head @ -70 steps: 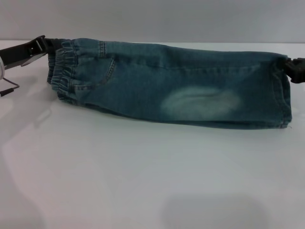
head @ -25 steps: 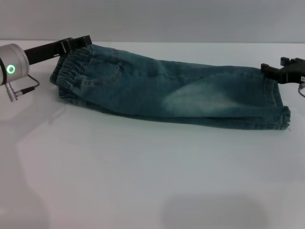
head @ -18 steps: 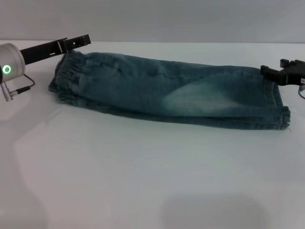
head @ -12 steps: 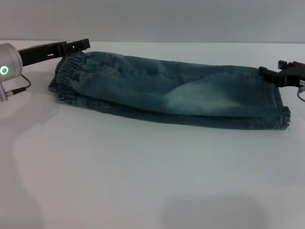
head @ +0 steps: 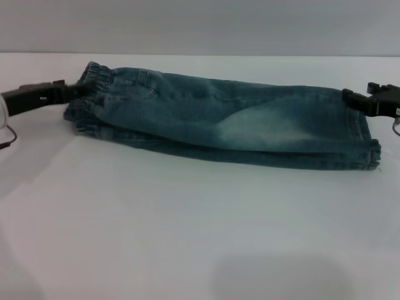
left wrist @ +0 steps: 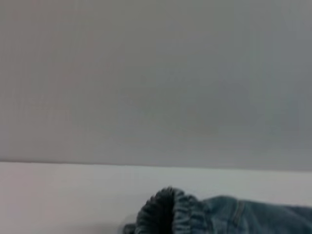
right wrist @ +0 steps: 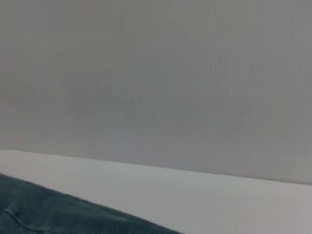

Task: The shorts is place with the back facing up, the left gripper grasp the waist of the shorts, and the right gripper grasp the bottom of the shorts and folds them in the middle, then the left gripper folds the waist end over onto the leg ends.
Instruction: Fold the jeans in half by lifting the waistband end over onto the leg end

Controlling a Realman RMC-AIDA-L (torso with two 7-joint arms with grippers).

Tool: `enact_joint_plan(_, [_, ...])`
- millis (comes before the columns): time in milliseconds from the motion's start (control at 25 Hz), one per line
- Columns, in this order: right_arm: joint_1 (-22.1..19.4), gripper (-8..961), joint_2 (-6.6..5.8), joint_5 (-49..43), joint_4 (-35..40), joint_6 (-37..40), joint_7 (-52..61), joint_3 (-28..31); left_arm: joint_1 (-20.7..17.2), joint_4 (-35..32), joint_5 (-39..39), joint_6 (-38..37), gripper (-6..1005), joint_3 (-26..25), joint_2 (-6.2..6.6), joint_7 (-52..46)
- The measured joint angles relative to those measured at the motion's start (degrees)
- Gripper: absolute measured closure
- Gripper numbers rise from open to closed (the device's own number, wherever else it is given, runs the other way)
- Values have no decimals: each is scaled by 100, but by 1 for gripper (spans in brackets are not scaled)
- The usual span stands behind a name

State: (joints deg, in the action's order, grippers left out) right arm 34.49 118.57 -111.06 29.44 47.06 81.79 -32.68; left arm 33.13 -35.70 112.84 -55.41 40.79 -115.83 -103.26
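The shorts point(head: 231, 122) lie folded lengthwise on the white worktop point(head: 187, 231), forming a long band that runs across the head view. A pale faded patch shows on the upper layer near the middle.

The waist of the shorts point(head: 87, 100), gathered and ruffled, is at the robot's left end. The left gripper point(head: 62, 90) reaches in low from the left edge, and its fingers point(head: 44, 95) meet the waistband at its outer side. They do not pinch the fabric, but whether they are open cannot be told. In the left wrist view the ruffled band point(left wrist: 168, 212) stands up slightly above the worktop.

The bottom of the shorts point(head: 369, 137) is at the robot's right end. The right gripper point(head: 359, 100) sits at the far corner of the hem, its dark fingers point(head: 375, 99) against the denim edge; they are partly open.
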Motion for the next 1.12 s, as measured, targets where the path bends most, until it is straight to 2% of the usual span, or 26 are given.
enact_joint_plan(320, [-22,320,-1,94,-1,77,-6,-26,-157,9,-20,199,168,-26,-101,519])
enact_joint_plan(360, [-26,320,1,94,-3,77,-6,-27,-196,0,-46,334,169,-26,-152,739])
enact_joint_plan(1120, [-9,319,14,94,-45,122,-5,-9,-85,430,-96,977,188,110,-198,1445])
